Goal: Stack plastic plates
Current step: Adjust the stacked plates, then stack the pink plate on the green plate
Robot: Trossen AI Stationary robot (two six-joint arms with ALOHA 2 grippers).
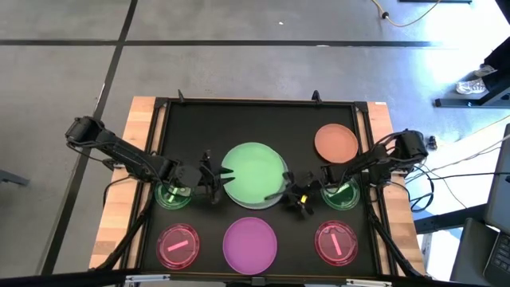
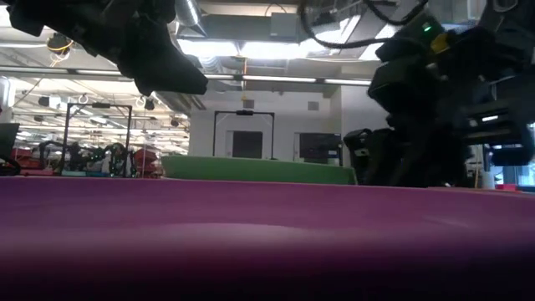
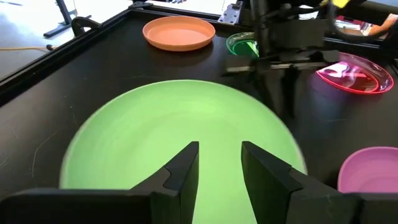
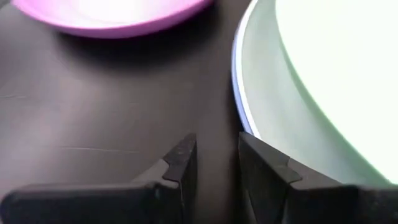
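High view: a big green plate [image 1: 253, 173] sits at the centre of the black surface [image 1: 207, 119], on a stack with a pale rim showing beneath. The orange plate [image 1: 335, 142] lies at 2 o'clock, the magenta plate [image 1: 249, 244] at 6 o'clock. The left pincer [image 1: 209, 180] hangs at the stack's 9 o'clock edge, the right pincer [image 1: 293, 199] at its 4 o'clock edge.

Low view: the magenta plate [image 2: 251, 226] fills the foreground.

Left wrist view: the left pincer [image 3: 219, 163] stands narrowly parted, holding nothing, over the green plate [image 3: 155, 134].

Right wrist view: the right pincer [image 4: 214, 163] stands narrowly parted, empty, just beside the stack's rim.
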